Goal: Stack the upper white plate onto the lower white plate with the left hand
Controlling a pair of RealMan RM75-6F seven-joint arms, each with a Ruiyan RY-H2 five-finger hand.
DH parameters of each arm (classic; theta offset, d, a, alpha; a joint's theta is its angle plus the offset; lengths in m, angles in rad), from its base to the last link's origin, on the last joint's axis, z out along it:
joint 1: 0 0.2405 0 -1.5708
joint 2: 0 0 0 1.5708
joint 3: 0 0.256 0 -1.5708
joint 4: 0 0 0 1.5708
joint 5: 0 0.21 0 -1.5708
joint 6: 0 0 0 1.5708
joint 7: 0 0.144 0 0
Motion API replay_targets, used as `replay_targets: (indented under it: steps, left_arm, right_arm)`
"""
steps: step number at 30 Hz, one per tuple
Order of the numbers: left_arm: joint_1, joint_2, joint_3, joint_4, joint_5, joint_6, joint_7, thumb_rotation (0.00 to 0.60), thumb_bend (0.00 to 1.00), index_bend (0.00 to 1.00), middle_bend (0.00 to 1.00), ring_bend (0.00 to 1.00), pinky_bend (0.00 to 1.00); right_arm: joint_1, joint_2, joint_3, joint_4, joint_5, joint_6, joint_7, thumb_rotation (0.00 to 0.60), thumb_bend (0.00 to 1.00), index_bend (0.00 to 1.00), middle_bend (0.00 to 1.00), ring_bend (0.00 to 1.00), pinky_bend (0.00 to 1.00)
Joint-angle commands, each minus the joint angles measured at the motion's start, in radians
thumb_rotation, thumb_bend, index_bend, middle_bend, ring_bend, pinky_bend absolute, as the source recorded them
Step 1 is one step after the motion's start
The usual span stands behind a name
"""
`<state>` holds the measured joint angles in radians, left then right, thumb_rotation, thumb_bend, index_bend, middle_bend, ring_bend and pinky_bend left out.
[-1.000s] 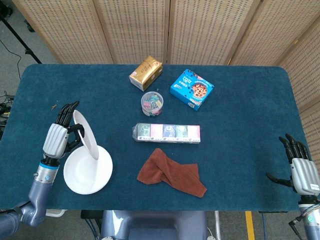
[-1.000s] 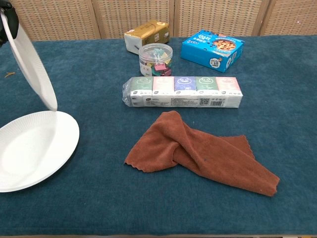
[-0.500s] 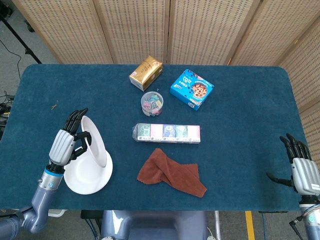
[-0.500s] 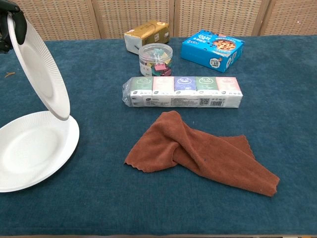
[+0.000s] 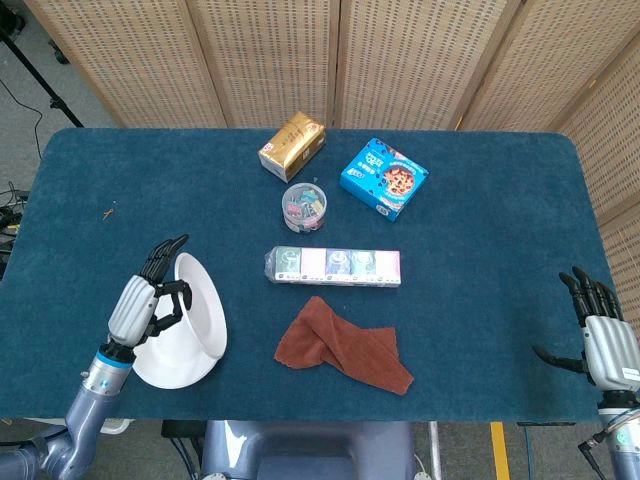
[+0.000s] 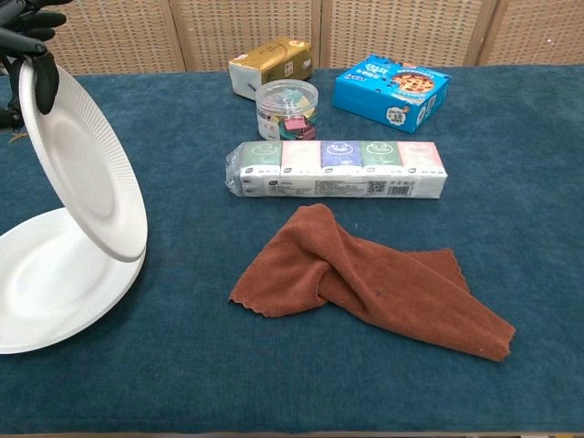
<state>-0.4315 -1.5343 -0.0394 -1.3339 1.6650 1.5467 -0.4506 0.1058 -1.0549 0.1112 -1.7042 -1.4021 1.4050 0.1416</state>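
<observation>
Further right now, the upper white plate tilts over the lower white plate near the table's left front edge. Left hand fingers clamp its rim; right hand fingers spread apart, idle.

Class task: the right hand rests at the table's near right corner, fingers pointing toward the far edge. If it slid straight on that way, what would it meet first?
Probably nothing: ahead of the right hand only bare table shows, though depth is uncertain.

table | lower white plate | cloth | tissue pack | jar | boxes
</observation>
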Motion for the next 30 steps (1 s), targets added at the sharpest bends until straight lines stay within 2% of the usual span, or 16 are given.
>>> replay_targets:
  steps: [1, 5, 8, 11, 13, 16, 19, 23, 26, 27, 30]
  left_arm:
    - [0.018, 0.015, 0.022, 0.005, 0.012, 0.008, -0.007, 0.600, 0.69, 0.90, 0.00, 0.00, 0.00]
    - [0.042, 0.046, 0.052, 0.018, 0.025, 0.018, -0.045, 0.600, 0.66, 0.88, 0.00, 0.00, 0.00]
    - [0.056, 0.070, 0.072, 0.037, 0.031, 0.020, -0.070, 0.600, 0.63, 0.80, 0.00, 0.00, 0.00]
    - [0.067, 0.111, 0.103, 0.058, 0.038, -0.001, -0.108, 0.600, 0.60, 0.63, 0.00, 0.00, 0.00]
    - [0.068, 0.137, 0.123, 0.071, 0.049, -0.013, -0.132, 0.600, 0.57, 0.49, 0.00, 0.00, 0.00]
    - [0.068, 0.163, 0.140, 0.084, 0.062, -0.023, -0.159, 0.600, 0.51, 0.33, 0.00, 0.00, 0.00]
    - [0.070, 0.180, 0.150, 0.091, 0.070, -0.024, -0.189, 0.600, 0.46, 0.26, 0.00, 0.00, 0.00]
    - [0.077, 0.194, 0.155, 0.103, 0.079, -0.012, -0.210, 0.600, 0.41, 0.21, 0.00, 0.00, 0.00]
    - [0.078, 0.212, 0.180, 0.111, 0.100, -0.026, -0.214, 0.600, 0.33, 0.16, 0.00, 0.00, 0.00]
    - [0.076, 0.228, 0.200, 0.110, 0.122, -0.035, -0.218, 0.600, 0.29, 0.12, 0.00, 0.00, 0.00]
    - [0.076, 0.245, 0.217, 0.106, 0.142, -0.035, -0.216, 0.600, 0.15, 0.02, 0.00, 0.00, 0.00]
  right_arm:
    - [-0.001, 0.001, 0.000, 0.000, 0.000, 0.001, 0.002, 0.600, 0.00, 0.00, 0.00, 0.00, 0.00]
    - [-0.002, 0.002, 0.000, -0.001, -0.003, 0.003, 0.006, 0.600, 0.00, 0.00, 0.00, 0.00, 0.00]
    - [-0.002, 0.004, -0.001, -0.003, -0.006, 0.005, 0.007, 0.600, 0.00, 0.00, 0.00, 0.00, 0.00]
    - [-0.003, 0.005, -0.001, -0.004, -0.008, 0.007, 0.004, 0.600, 0.00, 0.00, 0.00, 0.00, 0.00]
    - [-0.003, 0.004, -0.002, -0.005, -0.008, 0.007, 0.000, 0.600, 0.00, 0.00, 0.00, 0.00, 0.00]
    - [-0.003, 0.002, -0.003, -0.008, -0.010, 0.007, -0.004, 0.600, 0.00, 0.00, 0.00, 0.00, 0.00]
    - [-0.003, 0.001, -0.005, -0.010, -0.012, 0.008, -0.008, 0.600, 0.00, 0.00, 0.00, 0.00, 0.00]
    - [-0.003, -0.001, -0.005, -0.011, -0.012, 0.009, -0.012, 0.600, 0.00, 0.00, 0.00, 0.00, 0.00]
    - [-0.003, -0.001, -0.005, -0.011, -0.012, 0.009, -0.014, 0.600, 0.00, 0.00, 0.00, 0.00, 0.00]
    - [-0.003, -0.001, -0.005, -0.011, -0.012, 0.010, -0.014, 0.600, 0.00, 0.00, 0.00, 0.00, 0.00]
    - [-0.004, 0.000, -0.005, -0.012, -0.013, 0.011, -0.012, 0.600, 0.00, 0.00, 0.00, 0.00, 0.00]
